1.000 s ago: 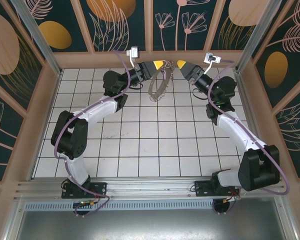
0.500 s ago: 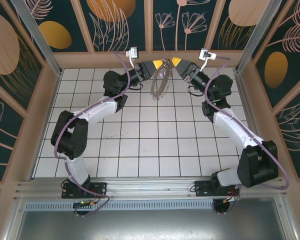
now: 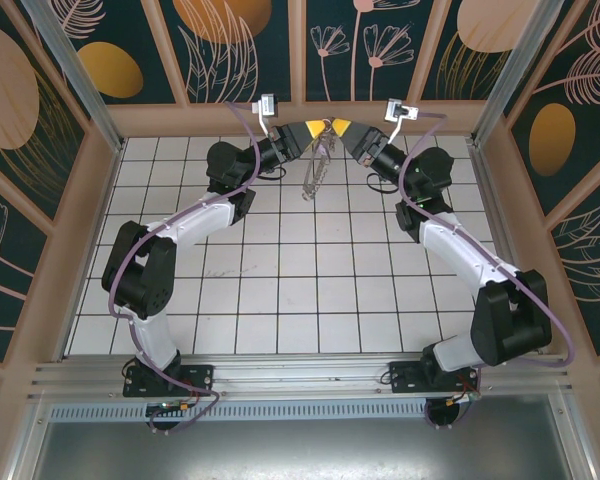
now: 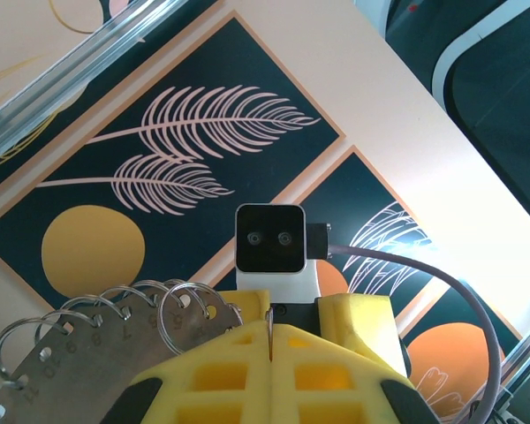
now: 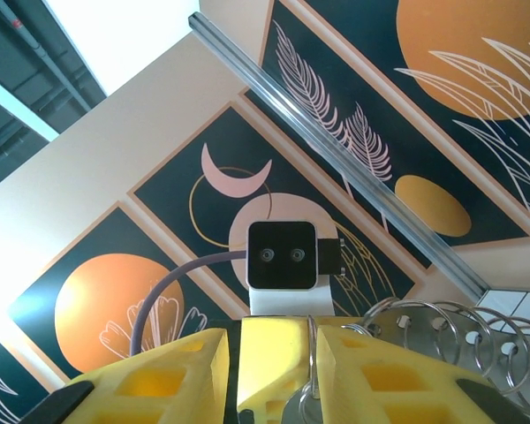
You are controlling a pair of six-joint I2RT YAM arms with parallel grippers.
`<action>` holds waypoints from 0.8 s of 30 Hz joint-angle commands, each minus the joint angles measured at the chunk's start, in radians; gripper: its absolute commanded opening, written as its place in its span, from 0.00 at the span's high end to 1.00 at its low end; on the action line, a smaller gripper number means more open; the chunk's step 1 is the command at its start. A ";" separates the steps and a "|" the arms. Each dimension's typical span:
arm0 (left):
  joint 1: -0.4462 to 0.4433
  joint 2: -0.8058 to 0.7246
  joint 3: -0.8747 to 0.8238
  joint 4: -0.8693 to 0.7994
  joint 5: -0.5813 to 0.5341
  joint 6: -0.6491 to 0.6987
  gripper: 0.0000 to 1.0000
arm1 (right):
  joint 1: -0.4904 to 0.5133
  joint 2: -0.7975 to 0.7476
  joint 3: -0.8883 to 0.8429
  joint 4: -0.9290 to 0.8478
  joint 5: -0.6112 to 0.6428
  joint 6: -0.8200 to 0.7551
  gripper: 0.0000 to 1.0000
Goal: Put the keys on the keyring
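The keyring (image 3: pixel 315 168) hangs below my left gripper (image 3: pixel 317 129), raised near the back wall. In the left wrist view that gripper (image 4: pixel 269 340) is shut on the ring's thin wire, and a numbered metal plate with small rings (image 4: pixel 88 362) dangles at the left. My right gripper (image 3: pixel 338 127) meets the left one tip to tip. In the right wrist view the right gripper (image 5: pixel 274 334) stands open, its fingers (image 5: pixel 150 380) apart. Between them sit a yellow left finger (image 5: pixel 274 362) and the ring wire (image 5: pixel 311 353). A silvery bit (image 5: pixel 302 405) shows low there. The lilac-tagged key is hidden.
The white tiled floor (image 3: pixel 280 260) spreads below both raised arms. Patterned back wall panels (image 3: pixel 240 40) stand right behind the grippers. The beige frame rail (image 3: pixel 300 115) runs just beyond the fingertips. More small rings (image 5: pixel 459 340) fringe the ring at the right.
My right gripper has swung left and slightly up until its tip meets the left gripper. The hanging keyring has turned from broad to nearly edge-on. The left arm has barely moved.
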 commanded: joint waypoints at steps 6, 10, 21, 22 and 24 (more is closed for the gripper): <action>-0.006 -0.006 0.026 0.074 -0.007 -0.024 1.00 | 0.013 0.025 0.041 0.058 -0.014 0.001 0.68; -0.005 0.000 0.026 0.076 -0.005 -0.024 1.00 | 0.017 0.037 0.050 0.058 -0.017 0.001 0.68; -0.006 0.011 0.026 0.074 -0.004 -0.022 1.00 | 0.022 0.057 0.070 0.045 -0.025 -0.007 0.76; -0.006 0.012 0.026 0.073 -0.003 -0.021 1.00 | 0.022 0.059 0.071 0.041 -0.026 -0.008 0.77; -0.005 0.013 0.025 0.068 -0.003 -0.015 1.00 | 0.023 0.060 0.073 0.034 -0.029 -0.014 0.79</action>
